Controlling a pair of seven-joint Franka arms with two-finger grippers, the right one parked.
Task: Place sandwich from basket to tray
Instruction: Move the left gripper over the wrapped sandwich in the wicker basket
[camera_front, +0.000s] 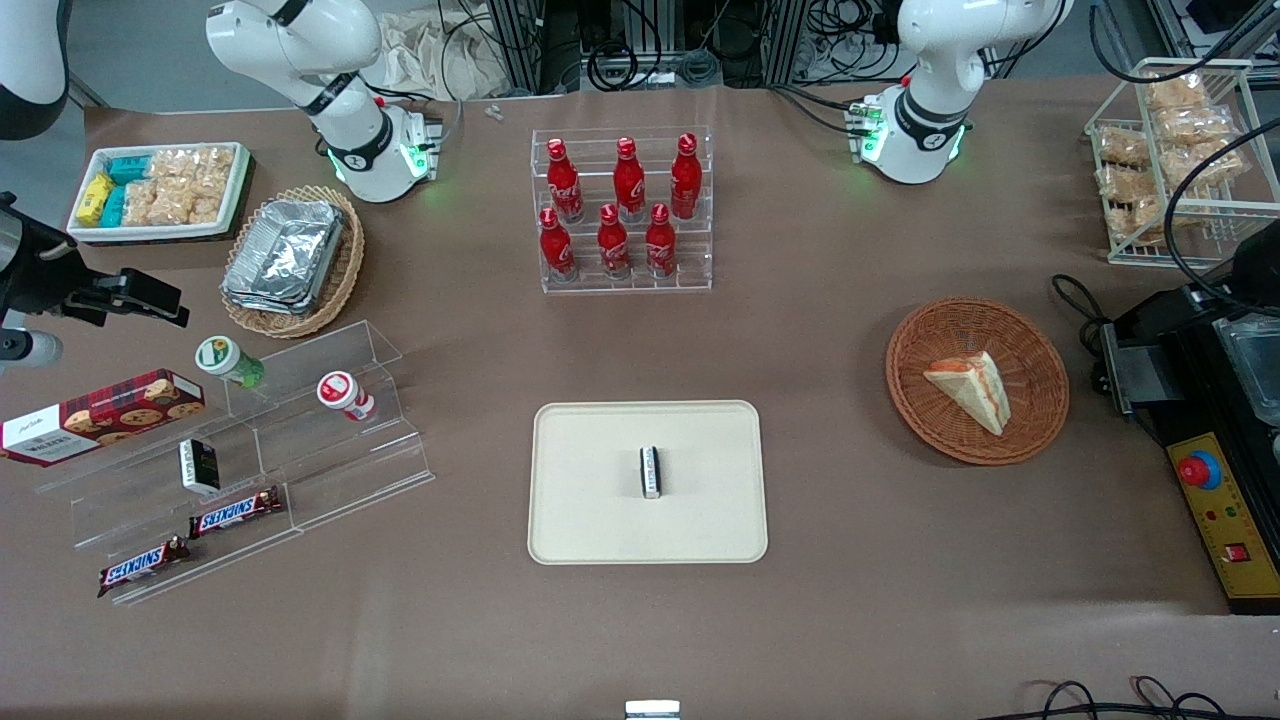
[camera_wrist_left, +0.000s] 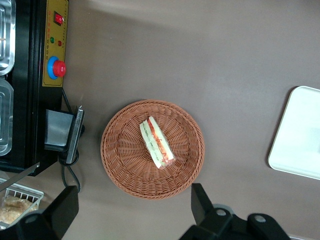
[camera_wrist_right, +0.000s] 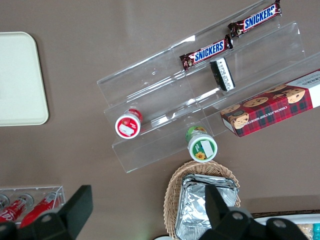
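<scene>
The left arm's gripper (camera_wrist_left: 132, 210) hangs high above the desk (camera_front: 820, 620), fingers (camera_wrist_left: 62, 210) spread wide and empty, looking down on the basket (camera_wrist_left: 120, 170). One sandwich (camera_front: 972, 388), a pale wedge showing orange and green filling, lies in that round reddish basket. One cream tray (camera_front: 590, 520) sits nearby, carrying one small dark packet (camera_front: 651, 471).

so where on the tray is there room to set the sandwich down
The tray is bare all around the small black box at its middle. The sandwich lies in the basket; the gripper hovers open above it.
</scene>
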